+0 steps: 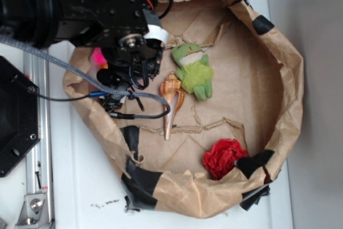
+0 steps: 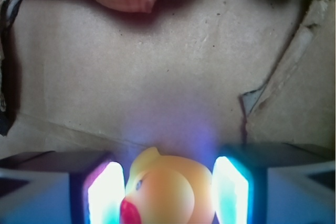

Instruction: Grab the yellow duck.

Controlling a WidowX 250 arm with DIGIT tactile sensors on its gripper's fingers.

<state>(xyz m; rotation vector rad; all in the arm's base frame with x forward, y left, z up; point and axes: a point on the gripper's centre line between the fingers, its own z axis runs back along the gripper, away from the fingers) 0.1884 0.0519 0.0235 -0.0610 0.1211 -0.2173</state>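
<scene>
In the wrist view the yellow duck (image 2: pixel 173 192) sits between my two lit fingers (image 2: pixel 106 195), its red beak against the left pad and its rounded body against the right one. My gripper (image 2: pixel 168 182) is shut on the duck, low over the brown paper floor (image 2: pixel 157 77). In the exterior view the gripper (image 1: pixel 115 87) is at the left side of the paper-lined basin (image 1: pixel 289 79), and the black arm hides the duck.
A tan-orange conch shell (image 1: pixel 171 97) lies just right of the gripper, with a green plush frog (image 1: pixel 194 68) beside it. A red crumpled item (image 1: pixel 222 156) rests near the front wall. Something pink (image 1: pixel 98 56) shows under the arm. A black base plate (image 1: pixel 16 116) lies outside at left.
</scene>
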